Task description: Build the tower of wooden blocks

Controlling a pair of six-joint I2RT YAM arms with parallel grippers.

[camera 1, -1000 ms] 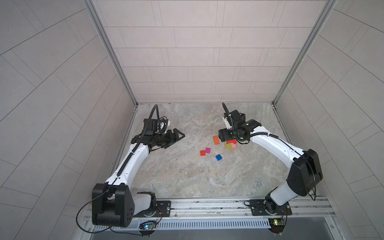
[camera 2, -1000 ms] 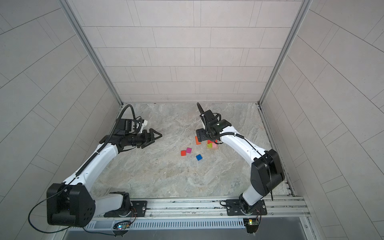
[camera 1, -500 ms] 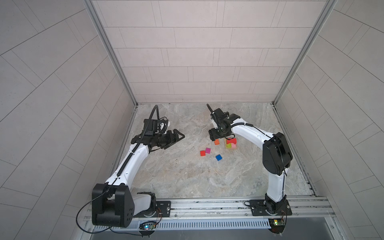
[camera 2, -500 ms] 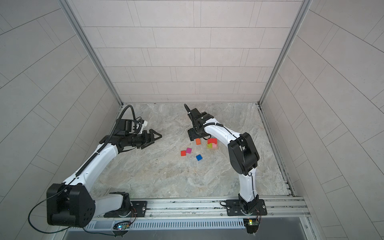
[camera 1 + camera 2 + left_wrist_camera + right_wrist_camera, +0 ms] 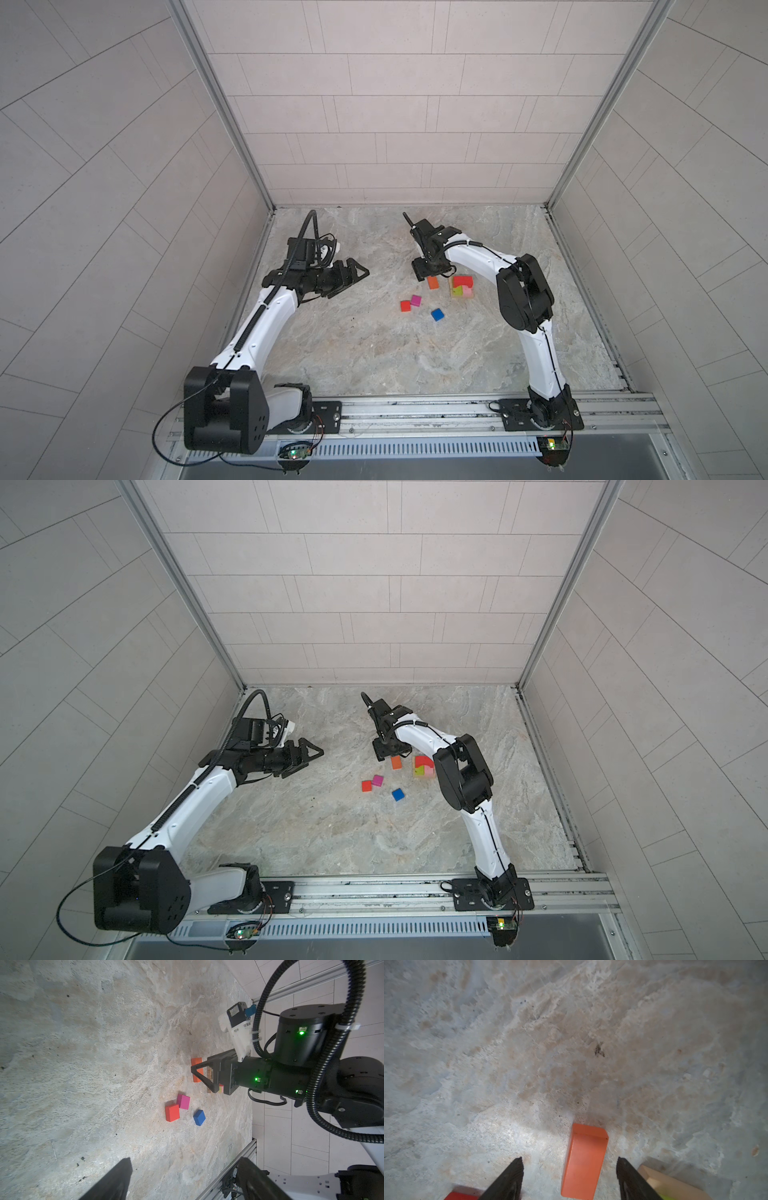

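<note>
Since the orange oblong (image 5: 584, 1159) looks to be the next piece for the pile, the right gripper (image 5: 569, 1160) stands low over it with its jaws apart. One finger runs along each long side and bare tabletop (image 5: 529, 1064) shows in both gaps, so nothing is gripped yet. Taking it across the narrow way is, I judge, the easier span to pinch. The wood block tower (image 5: 460, 287), so far a low stepped pile with the red notched piece (image 5: 462, 281) on top, sits just outside one finger of that claw, near enough for a short carry. The red cube (image 5: 405, 306), magenta cube (image 5: 416, 300) and blue cube (image 5: 437, 314) lie loose a little way off, back from the claw's tips toward the arms' bases. The left gripper (image 5: 349, 281) hangs well apart from every block, jaws wide and empty, probably so as not to crowd the work.

Only the right wrist view shows the gaps between fingers and oblong; in both top views the wrist covers them. The left wrist view gives that claw side-on, tips down near the tabletop. Only the top views show the tower's red top.
</note>
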